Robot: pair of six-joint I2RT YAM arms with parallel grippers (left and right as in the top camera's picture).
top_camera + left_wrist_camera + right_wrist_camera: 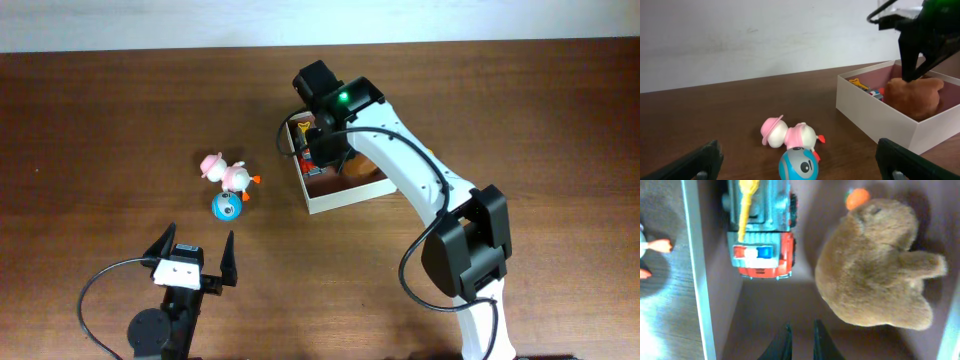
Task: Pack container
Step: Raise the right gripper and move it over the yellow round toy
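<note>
Overhead, the left gripper (197, 242) sits at the lower left on the dark wooden table (90, 120), fingers spread wide and empty. Toward twelve lie a blue ball (227, 207) and a pink-white duck (228, 173). The container (345, 199) stands at two o'clock. The right wrist view shows the right gripper (802, 342) inside it, fingers nearly together and empty, near a brown plush (875, 275) and toy truck (760, 230). A white wall (765, 35) shows from the left wrist.

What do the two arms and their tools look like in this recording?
The right arm has white curved links, black joint housings, a lit green light near the wrist and a thin black cable. The left arm has a black round base and white wrist block. The left tool and right tool have black tapered fingers.
</note>
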